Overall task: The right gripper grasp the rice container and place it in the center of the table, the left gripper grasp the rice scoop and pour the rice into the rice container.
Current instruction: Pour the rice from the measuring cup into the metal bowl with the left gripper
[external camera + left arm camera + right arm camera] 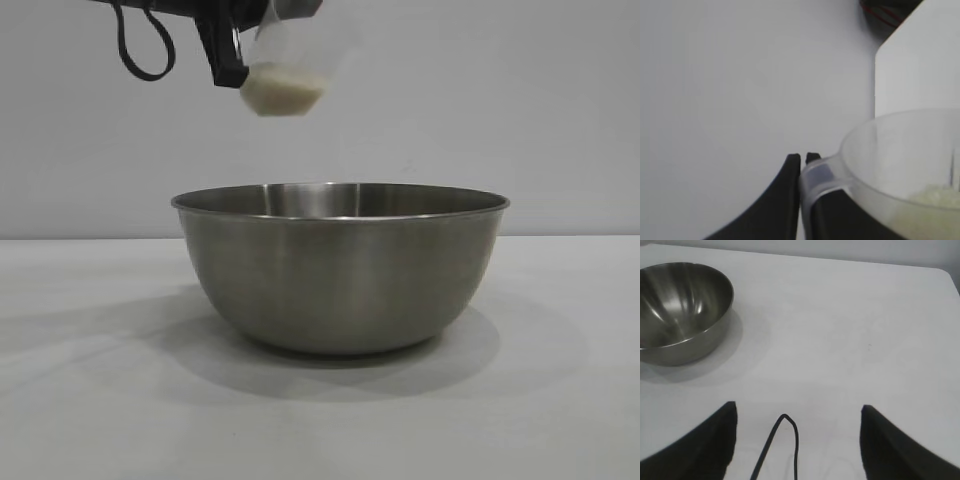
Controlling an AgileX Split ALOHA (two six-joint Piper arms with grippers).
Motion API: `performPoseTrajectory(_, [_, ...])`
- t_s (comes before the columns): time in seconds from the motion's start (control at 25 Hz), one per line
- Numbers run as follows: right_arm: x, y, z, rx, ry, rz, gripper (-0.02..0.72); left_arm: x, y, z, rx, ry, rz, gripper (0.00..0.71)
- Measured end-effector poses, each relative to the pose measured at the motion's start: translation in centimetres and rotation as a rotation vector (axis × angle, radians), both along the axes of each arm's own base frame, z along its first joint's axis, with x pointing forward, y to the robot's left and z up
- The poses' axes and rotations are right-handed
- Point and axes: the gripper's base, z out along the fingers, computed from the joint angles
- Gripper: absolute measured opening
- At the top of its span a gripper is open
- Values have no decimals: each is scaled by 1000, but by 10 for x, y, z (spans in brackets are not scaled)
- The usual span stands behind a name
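The rice container (pixel 340 265), a large steel bowl, stands on the white table (pixel 90 400); it also shows in the right wrist view as the rice container (pixel 680 310). High above its left rim hangs the rice scoop (pixel 290 65), a clear plastic cup with rice (pixel 282 92) in its bottom. My left gripper (pixel 804 159) is shut on the scoop's handle (pixel 817 175); the rice scoop (pixel 905 165) holds rice (pixel 935 197). My right gripper (pixel 797 412) stands open over bare table, away from the bowl, nothing between its fingers.
A black cable loop (pixel 140 50) hangs from the left arm at the top left. A thin black cable (pixel 782 440) runs between the right gripper's fingers. The table's far edge (pixel 945 275) lies beyond the right gripper.
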Motion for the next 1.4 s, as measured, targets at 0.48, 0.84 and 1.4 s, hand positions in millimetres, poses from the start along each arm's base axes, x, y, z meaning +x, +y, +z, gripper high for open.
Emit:
performPoseTrajectory(0.48, [0,0,0,0,0,0,445,-5,-10,-7,234,-261,-37,0])
performPoseTrajectory(0.84, [0,0,0,0,0,0,445,-8,-15,-9,343,-449,-83,0])
performPoseTrajectory(1.4, [0,0,0,0,0,0,445,-6,-17,-25,491,-696,-139,0])
